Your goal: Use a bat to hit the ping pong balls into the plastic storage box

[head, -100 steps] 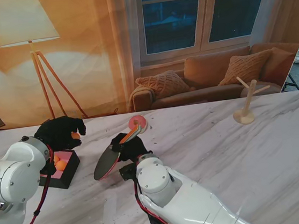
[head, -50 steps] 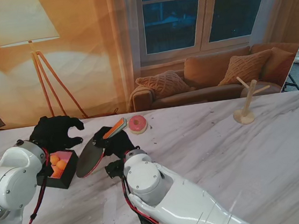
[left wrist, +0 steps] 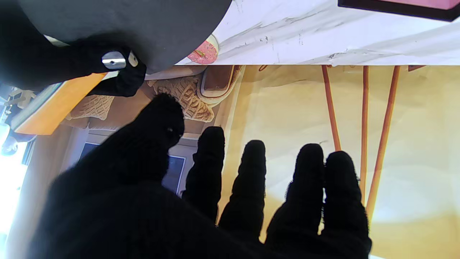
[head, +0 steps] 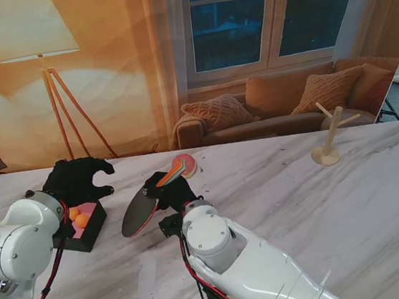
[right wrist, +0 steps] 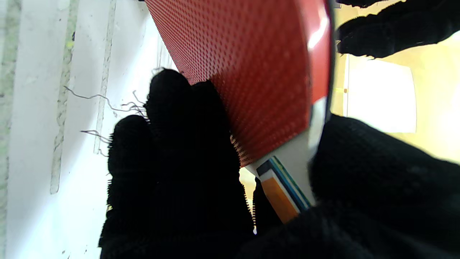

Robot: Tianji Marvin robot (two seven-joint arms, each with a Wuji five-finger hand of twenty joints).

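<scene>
My right hand is shut on the bat's orange handle. The bat is held tilted, black face up, just right of the storage box. In the right wrist view its red pimpled face fills the frame between my fingers. The black storage box with a pink inside holds orange ping pong balls. My left hand hovers over the box's far side, fingers spread and curled on nothing. In the left wrist view the bat's black face is near those fingers.
A pink donut lies behind the bat handle and shows again as a donut in the left wrist view. A small wooden peg stand sits at the far right. The table's far edge runs just behind the left hand.
One second ago my left hand held an orange ball; now it holds nothing. The bat swung left toward the box, then came back to the right.
</scene>
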